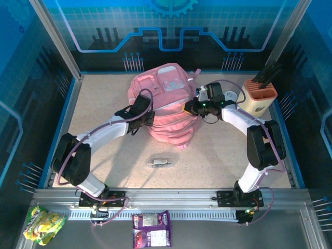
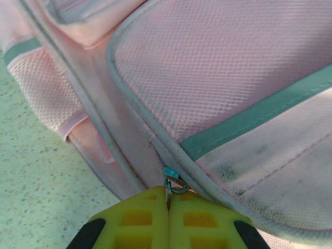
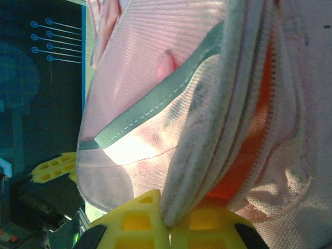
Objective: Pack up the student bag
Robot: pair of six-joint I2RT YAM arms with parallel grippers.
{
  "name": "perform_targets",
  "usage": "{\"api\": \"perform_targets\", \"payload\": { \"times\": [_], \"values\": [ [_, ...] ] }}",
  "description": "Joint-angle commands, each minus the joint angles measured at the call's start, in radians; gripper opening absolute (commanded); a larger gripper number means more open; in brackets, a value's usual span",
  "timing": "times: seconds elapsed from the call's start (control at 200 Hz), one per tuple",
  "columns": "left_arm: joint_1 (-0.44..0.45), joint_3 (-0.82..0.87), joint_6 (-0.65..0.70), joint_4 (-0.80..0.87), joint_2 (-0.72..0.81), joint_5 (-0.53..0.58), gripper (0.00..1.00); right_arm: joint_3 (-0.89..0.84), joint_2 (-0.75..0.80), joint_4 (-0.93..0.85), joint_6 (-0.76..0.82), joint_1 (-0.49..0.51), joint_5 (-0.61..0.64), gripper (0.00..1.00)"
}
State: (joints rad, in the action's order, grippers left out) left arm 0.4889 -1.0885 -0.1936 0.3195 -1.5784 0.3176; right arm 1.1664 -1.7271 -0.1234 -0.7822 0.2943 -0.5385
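Currently the student bag (image 1: 165, 106) lies in a slumped pink heap directly between the two grippers on the speckled table (image 1: 98, 111), with its translucent pocket panel on the side away from both arms. The left gripper (image 1: 147, 117) sits against the bag's left flank. In the left wrist view, the left gripper (image 2: 168, 205) has its yellow pads pressed together, pinching the metal ring of a zipper pull (image 2: 174, 182) that hangs from a teal slider right at the fingertips. Beyond those fingertips the student bag (image 2: 223, 88) shows pink mesh, grey piping and a teal band running up to the right. The right gripper (image 1: 190, 108) meets the bag's right flank. In the right wrist view, the right gripper (image 3: 167, 222) has its pads closed on the grey-piped edge of the student bag (image 3: 155, 104), with the fabric passing down between the two fingertips. Just right of that pinched edge an unzipped seam gapes, showing orange lining (image 3: 249, 166). A cream and orange holder (image 1: 258, 96) with dark handles stands behind and to the right of the right gripper, apart from the bag. A small clear-wrapped item (image 1: 160, 163) lies on the table nearer the arm bases than either gripper, roughly midway between them. On the ledge in front of the bases, a yellow-green packet (image 1: 44, 224) lies far left and a purple packet (image 1: 152, 230) lies near the middle.
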Motion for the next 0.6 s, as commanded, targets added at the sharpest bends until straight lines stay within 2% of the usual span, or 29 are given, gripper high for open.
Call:
{"api": "perform_targets", "payload": {
  "times": [0.0, 0.045, 0.15, 0.195, 0.24, 0.345, 0.435, 0.595],
  "values": [
    [-0.026, -0.072, -0.079, 0.047, -0.013, 0.076, 0.00, -0.022, 0.024, 0.038, -0.007, 0.015, 0.016, 0.10],
    [-0.026, -0.064, -0.090, 0.045, 0.000, 0.038, 0.01, -0.034, 0.041, 0.053, -0.008, 0.021, 0.009, 0.15],
    [-0.025, -0.023, -0.144, 0.060, 0.064, -0.042, 0.23, -0.042, 0.088, 0.014, 0.039, 0.042, 0.014, 0.36],
    [-0.024, 0.007, -0.167, 0.054, 0.106, -0.106, 0.35, -0.039, 0.113, -0.044, 0.087, 0.053, 0.038, 0.43],
    [-0.024, 0.047, -0.190, 0.038, 0.148, -0.171, 0.42, -0.037, 0.139, -0.117, 0.143, 0.068, 0.075, 0.50],
    [-0.020, 0.139, -0.315, 0.031, 0.236, -0.233, 0.52, -0.027, 0.188, -0.280, 0.258, 0.114, 0.146, 0.66],
    [-0.008, 0.219, -0.424, 0.005, 0.300, -0.302, 0.59, -0.020, 0.232, -0.402, 0.358, 0.194, 0.223, 0.75],
    [0.016, 0.308, -0.551, 0.008, 0.403, -0.270, 0.72, -0.023, 0.257, -0.561, 0.510, 0.376, 0.326, 0.90]
  ]
}}
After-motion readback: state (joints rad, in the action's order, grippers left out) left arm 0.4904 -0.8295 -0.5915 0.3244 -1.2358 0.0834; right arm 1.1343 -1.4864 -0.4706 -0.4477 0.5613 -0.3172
